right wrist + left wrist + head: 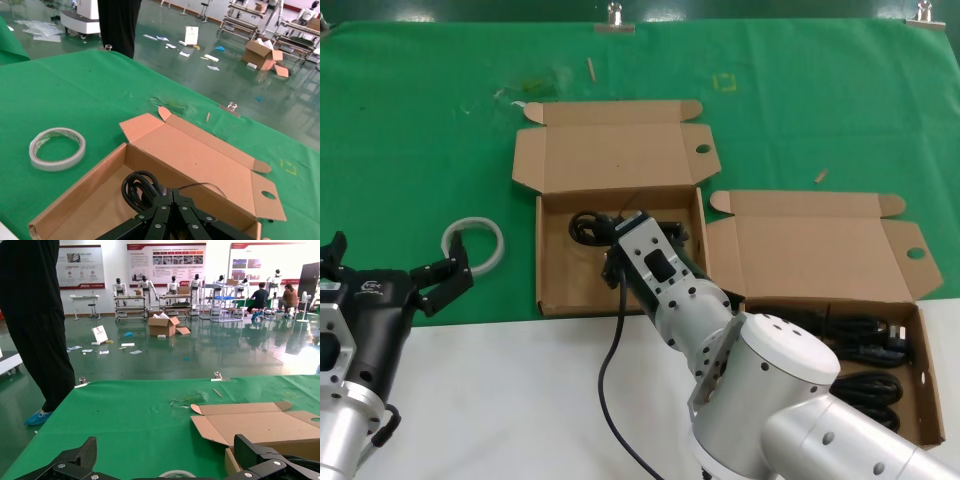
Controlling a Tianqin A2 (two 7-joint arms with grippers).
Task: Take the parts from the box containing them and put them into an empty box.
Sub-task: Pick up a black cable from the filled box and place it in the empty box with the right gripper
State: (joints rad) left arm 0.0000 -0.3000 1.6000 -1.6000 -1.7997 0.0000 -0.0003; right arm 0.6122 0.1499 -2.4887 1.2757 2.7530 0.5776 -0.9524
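Over the shallow corrugated left box (pixel 560 285): right gripper (pixel 625 232), fingers pressed together, tips at a glossy black coiled cord (pixel 140 188). More cords (pixel 860 340) in the right box (pixel 928 380). Left gripper (pixel 440 283) parked, spread wide, near a white ring (pixel 474 244).

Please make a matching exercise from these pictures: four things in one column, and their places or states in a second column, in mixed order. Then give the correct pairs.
Things:
1. white tape ring
2. right pincer
3. left pincer
4. remaining power cords

Places or states:
A. open, hovering above the green cloth beside the tape ring
B. lying in the cardboard box on the robot's right
C. shut on a power cord, inside the middle cardboard box
D. lying flat on the green cloth, outside both boxes

Pairs: 1-D, 2-C, 3-A, 4-B
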